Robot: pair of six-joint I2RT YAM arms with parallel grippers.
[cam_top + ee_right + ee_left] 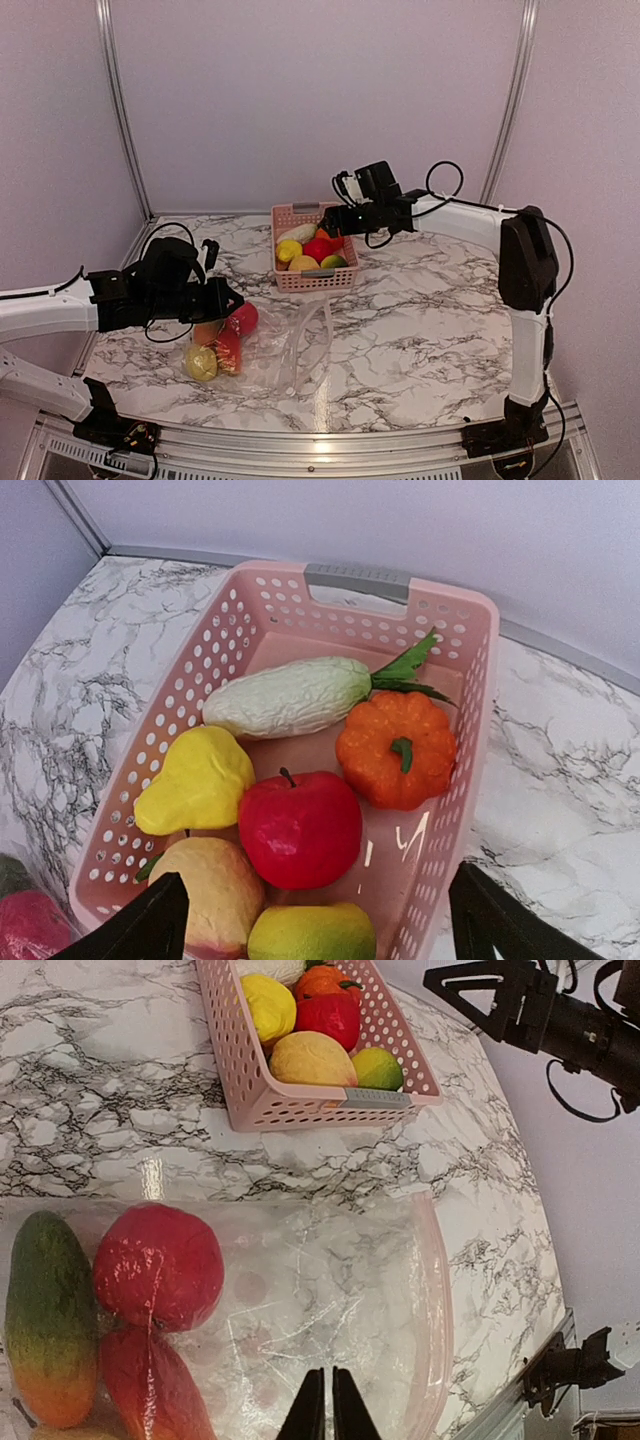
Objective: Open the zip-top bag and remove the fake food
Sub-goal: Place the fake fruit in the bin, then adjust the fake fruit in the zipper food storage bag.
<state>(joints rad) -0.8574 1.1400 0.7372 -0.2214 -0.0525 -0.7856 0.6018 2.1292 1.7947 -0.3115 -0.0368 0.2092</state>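
The zip-top bag [285,345] lies on the marble table, its pink zip rim [440,1290] curved and gaping toward the basket. Inside it are fake food pieces: a red round fruit [158,1265], a green-orange mango [50,1320] and another red piece [150,1385]. My left gripper [328,1395] is shut and empty, above the bag's clear film. My right gripper [320,920] hangs open and empty over the pink basket [455,730]. That basket holds a white radish [290,695], orange pumpkin [397,748], red apple [300,827], yellow pear [197,783] and other fruit.
The basket [300,280] stands at the back middle of the table, close to the rear wall. The enclosure walls and metal posts [125,110] ring the table. The right arm's upright link [525,260] stands at the right side.
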